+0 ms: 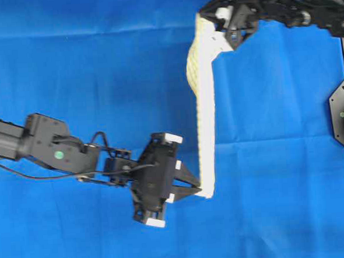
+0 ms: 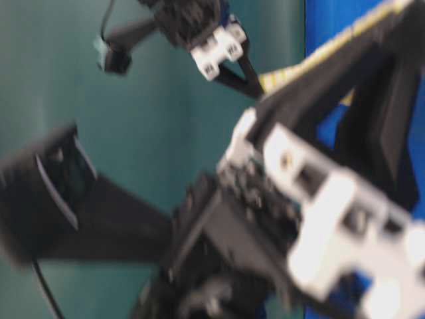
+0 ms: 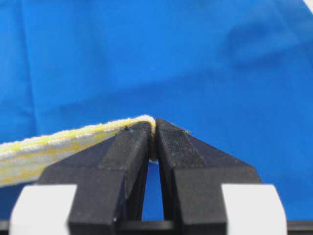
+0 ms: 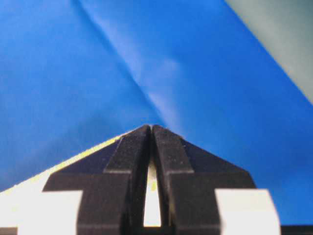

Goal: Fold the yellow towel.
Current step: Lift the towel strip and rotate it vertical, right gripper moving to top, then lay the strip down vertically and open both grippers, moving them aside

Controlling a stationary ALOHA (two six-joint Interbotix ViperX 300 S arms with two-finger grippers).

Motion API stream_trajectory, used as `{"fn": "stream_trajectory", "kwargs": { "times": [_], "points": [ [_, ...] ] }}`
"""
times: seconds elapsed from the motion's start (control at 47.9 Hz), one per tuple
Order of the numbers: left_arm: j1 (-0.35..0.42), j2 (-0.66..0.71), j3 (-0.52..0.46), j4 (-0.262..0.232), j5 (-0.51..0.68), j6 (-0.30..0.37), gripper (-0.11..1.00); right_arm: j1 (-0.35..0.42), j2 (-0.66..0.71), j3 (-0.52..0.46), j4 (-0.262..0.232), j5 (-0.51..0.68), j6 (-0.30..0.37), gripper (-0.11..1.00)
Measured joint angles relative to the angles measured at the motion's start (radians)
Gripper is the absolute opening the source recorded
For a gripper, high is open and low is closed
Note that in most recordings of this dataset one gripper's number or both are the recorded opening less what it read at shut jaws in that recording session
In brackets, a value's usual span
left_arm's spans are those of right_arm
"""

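Left gripper [image 3: 152, 134] clamped on towel [image 1: 205, 112] corner | right gripper [image 1: 217, 30] clamped on far corner | towel stretched taut above blue cloth [image 1: 86, 70] | mid-fold; next I carry both corners across together.

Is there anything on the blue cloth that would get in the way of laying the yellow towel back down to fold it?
Nothing visible does. The yellow towel hangs stretched between the left pincer and the right pincer, both shut on it. The blue cloth beneath shows only wrinkles.
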Motion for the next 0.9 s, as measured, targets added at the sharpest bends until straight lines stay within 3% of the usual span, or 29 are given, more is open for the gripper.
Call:
{"fn": "stream_trajectory", "kwargs": {
  "times": [0.209,0.397,0.898],
  "points": [
    [-0.014,-0.071,0.152,-0.003,-0.104,-0.063,0.03,0.035,0.138,-0.129,0.000,0.015,0.000,0.02],
    [-0.032,-0.109,0.225,-0.005,-0.126,-0.107,0.03,0.063,0.212,-0.216,0.000,0.026,0.002,0.02],
    [-0.044,-0.114,0.239,-0.005,-0.127,-0.110,0.04,0.086,0.249,-0.255,-0.009,0.054,-0.002,0.02]
  ]
}}
